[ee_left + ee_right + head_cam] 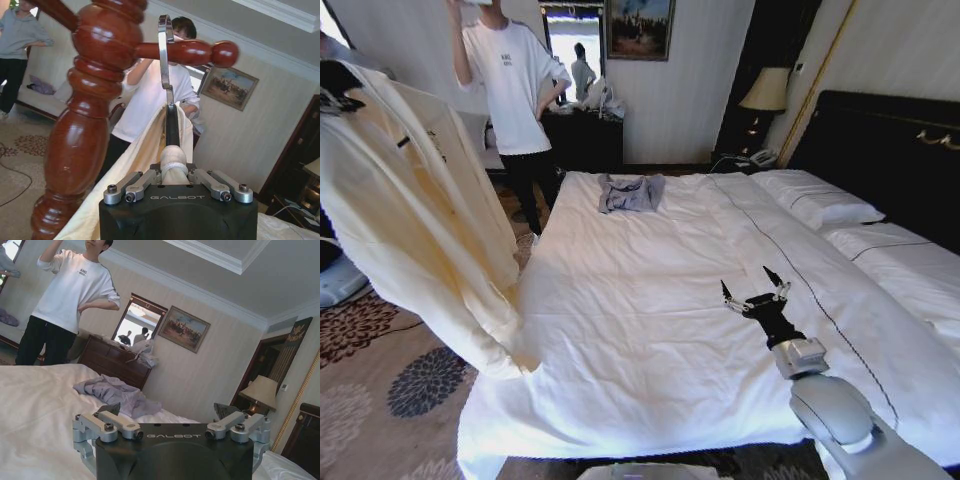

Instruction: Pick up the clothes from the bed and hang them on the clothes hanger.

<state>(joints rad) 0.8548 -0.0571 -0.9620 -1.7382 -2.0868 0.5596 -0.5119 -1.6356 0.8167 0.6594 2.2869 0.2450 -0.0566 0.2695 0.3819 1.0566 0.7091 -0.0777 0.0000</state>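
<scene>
The clothes (415,215), a cream long-sleeved shirt, hang in the air left of the bed (650,310) on the clothes hanger (172,122). In the left wrist view my left gripper (173,162) is shut on the hanger's neck, where cream collar fabric bunches. The hanger's metal hook (164,55) loops over a side peg (195,51) of a dark-red wooden post (82,130). My right gripper (756,290) hovers low over the bed's right half, open and holding nothing; it also appears as the right gripper (169,410) with white sheet below.
A small grey-blue garment (630,192) lies at the far end of the bed. Pillows (815,198) and the black headboard (890,150) are on the right. A person (515,95) stands beyond the bed's far left corner. Patterned carpet (390,390) lies below the shirt.
</scene>
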